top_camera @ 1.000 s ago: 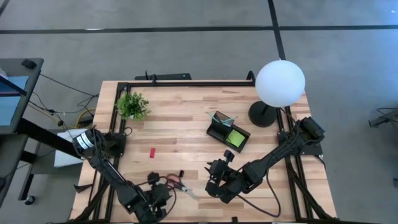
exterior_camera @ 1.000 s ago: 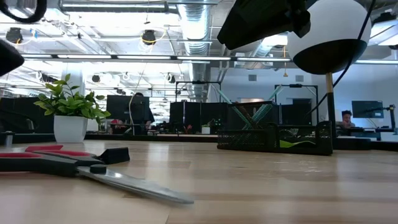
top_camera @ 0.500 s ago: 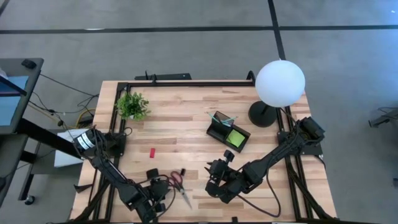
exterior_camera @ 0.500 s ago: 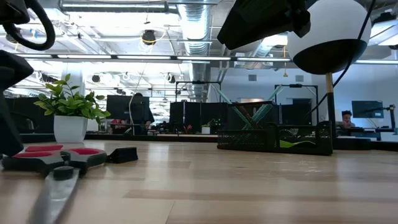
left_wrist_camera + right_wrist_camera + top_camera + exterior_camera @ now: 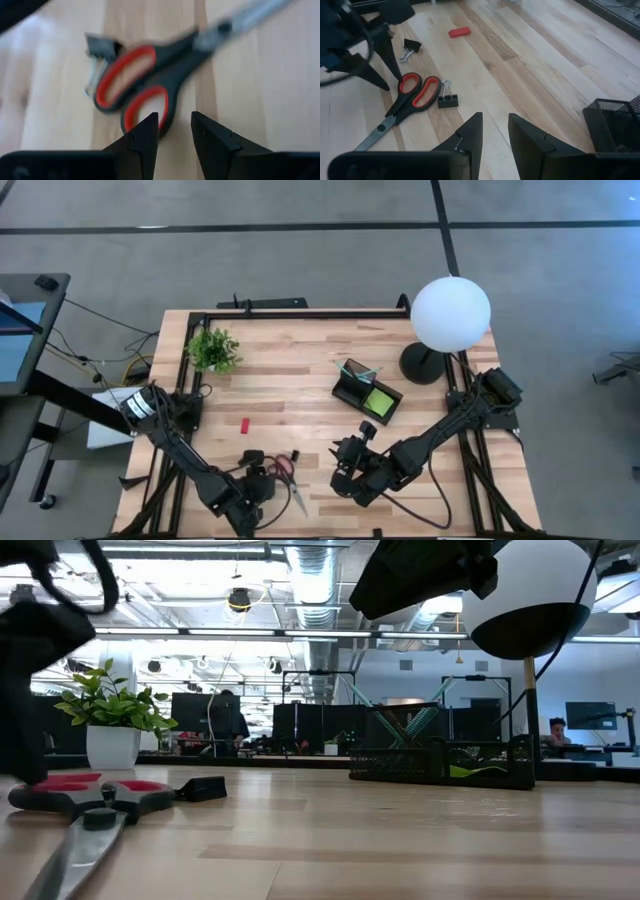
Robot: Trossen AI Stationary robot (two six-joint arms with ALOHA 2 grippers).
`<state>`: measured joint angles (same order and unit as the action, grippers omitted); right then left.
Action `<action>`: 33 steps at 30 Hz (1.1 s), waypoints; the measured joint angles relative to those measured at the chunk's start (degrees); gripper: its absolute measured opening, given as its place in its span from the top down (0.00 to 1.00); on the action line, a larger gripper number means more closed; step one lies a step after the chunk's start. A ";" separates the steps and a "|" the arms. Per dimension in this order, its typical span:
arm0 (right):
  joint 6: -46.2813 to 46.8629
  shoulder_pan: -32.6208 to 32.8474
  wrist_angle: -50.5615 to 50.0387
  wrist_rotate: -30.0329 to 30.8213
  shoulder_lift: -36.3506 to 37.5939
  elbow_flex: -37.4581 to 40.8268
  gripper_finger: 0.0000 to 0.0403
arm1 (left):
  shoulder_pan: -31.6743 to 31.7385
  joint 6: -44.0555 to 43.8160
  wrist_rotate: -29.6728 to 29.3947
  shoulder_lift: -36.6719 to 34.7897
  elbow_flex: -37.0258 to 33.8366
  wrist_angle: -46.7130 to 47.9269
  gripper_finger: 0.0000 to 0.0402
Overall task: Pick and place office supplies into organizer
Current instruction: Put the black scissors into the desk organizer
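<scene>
The left pincer (image 5: 173,131) hovers with jaws slightly parted just behind the scissors (image 5: 150,80), likely lining up on a handle loop. They lie flat on the desk (image 5: 300,395), handles nearest it, blades pointing away. The right pincer (image 5: 495,131), parted and empty, waits beside.

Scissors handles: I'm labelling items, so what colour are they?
Black with red-lined finger loops on the scissors, clearest in the right wrist view.
</scene>
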<state>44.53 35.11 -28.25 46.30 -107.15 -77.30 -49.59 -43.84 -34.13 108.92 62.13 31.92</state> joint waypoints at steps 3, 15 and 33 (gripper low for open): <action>0.00 0.00 0.00 0.00 0.00 0.00 0.78 | 1.62 2.36 4.13 -0.16 0.08 2.19 0.72; 0.00 0.00 0.02 0.00 0.00 0.00 0.78 | 5.67 11.92 11.38 -0.46 0.22 2.68 0.72; 0.39 0.42 0.02 -0.02 0.00 0.00 0.78 | 7.22 12.62 14.59 0.44 6.79 4.65 0.95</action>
<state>44.93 35.53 -28.23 46.28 -107.15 -77.30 -42.37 -31.21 -19.54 109.36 68.92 36.56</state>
